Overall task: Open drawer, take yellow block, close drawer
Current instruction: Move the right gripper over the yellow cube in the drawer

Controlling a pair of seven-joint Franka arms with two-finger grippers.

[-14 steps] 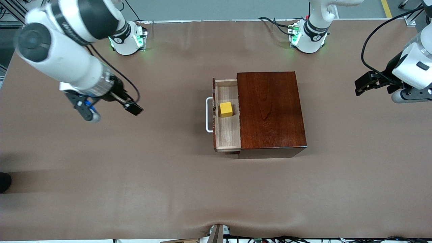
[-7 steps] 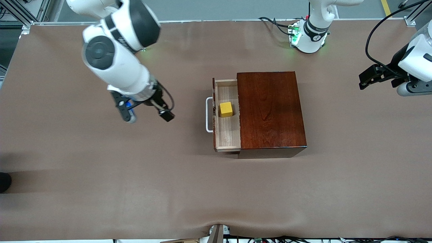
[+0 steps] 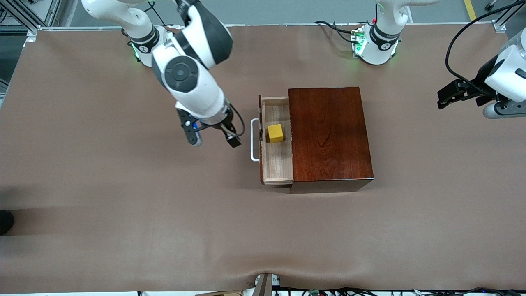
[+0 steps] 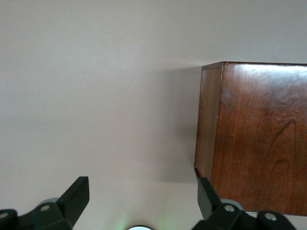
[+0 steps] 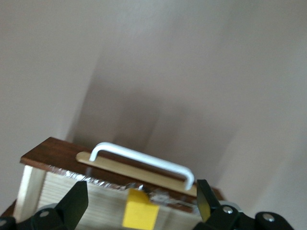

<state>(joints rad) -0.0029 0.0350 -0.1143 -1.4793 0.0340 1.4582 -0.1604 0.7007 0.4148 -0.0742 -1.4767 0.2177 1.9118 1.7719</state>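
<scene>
Right gripper [image 3: 213,139]: fingers [image 5: 76,203] spread wide, holding nothing and touching nothing. It hangs over bare tabletop [image 3: 123,197] just beside the handle [image 3: 254,139], toward the right arm's end of the table. In the right wrist view the handle and the block both sit between the two fingertips.

Left gripper [image 3: 460,96]: fingers [image 4: 76,194] wide apart, empty, in contact with nothing. It is over the tabletop near the edge at the left arm's end, well apart from the box [image 3: 328,135]. This arm waits.

Drawer [image 3: 276,160]: pulled partly out of the box toward the right arm's end. The opening step reads as done.

Block [image 3: 275,133]: rests on the drawer floor, roughly midway along its length, close to the handle-side wall. Upright and not yet gripped.

Box: stands near the middle of the tabletop, somewhat toward the edge where the bases stand.

Step in hand, by judgement: bringing the right gripper to the block for the pick.

Recommendations:
- Carry the gripper over the handle and the drawer front with clearance before lowering; a low approach risks striking the handle and pushing the drawer back in.
- Centre the fingertips over the block, straddling it across two flat faces.
- The open part of the drawer is narrow. Turn the fingers so they drop into free floor along its length, not against the front wall or the box edge.
- Descend straight, close only once both pads are beside the block, then lift vertically clear of the walls.
</scene>
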